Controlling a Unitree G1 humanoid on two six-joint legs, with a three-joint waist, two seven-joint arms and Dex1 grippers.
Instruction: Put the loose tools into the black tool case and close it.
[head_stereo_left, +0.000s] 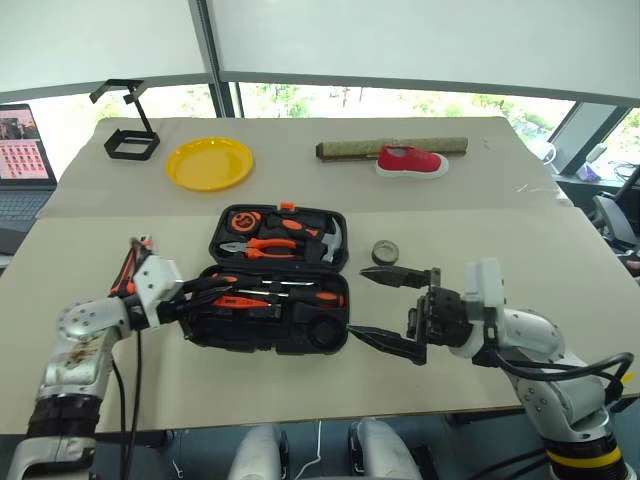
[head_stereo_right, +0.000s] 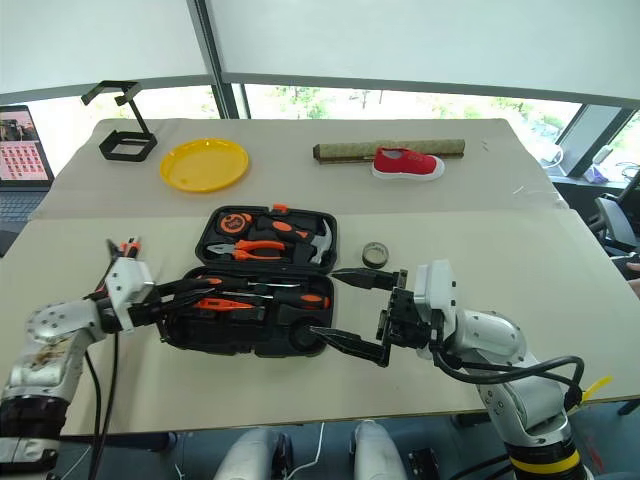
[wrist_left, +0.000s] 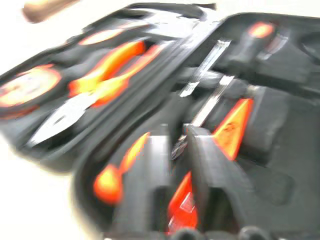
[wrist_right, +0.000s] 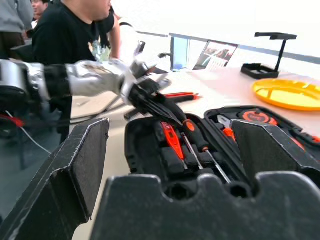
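Observation:
The black tool case (head_stereo_left: 272, 338) lies open in the middle of the table. Its far half holds a tape measure, pliers and a hammer. In the near half lie screwdrivers (head_stereo_left: 300, 291) and an orange-and-black utility knife (head_stereo_left: 236, 300). My left gripper (head_stereo_left: 212, 290) reaches over the case's left end, its fingers (wrist_left: 210, 175) a little apart above the screwdrivers and holding nothing. A small dark roll of tape (head_stereo_left: 386, 252) sits on the table just right of the case. Below the roll, my right gripper (head_stereo_left: 355, 301) stands wide open and empty at the case's right end. A slim orange-and-black tool (wrist_right: 179, 95) lies by my left wrist.
At the back of the table are a yellow plate (head_stereo_left: 209, 163), a black wire stand (head_stereo_left: 130, 130), a red shoe (head_stereo_left: 411, 161) and a long brown roll (head_stereo_left: 392, 147). A laptop (head_stereo_left: 22, 160) sits at the far left. People (wrist_right: 70, 30) stand beyond the table's left side.

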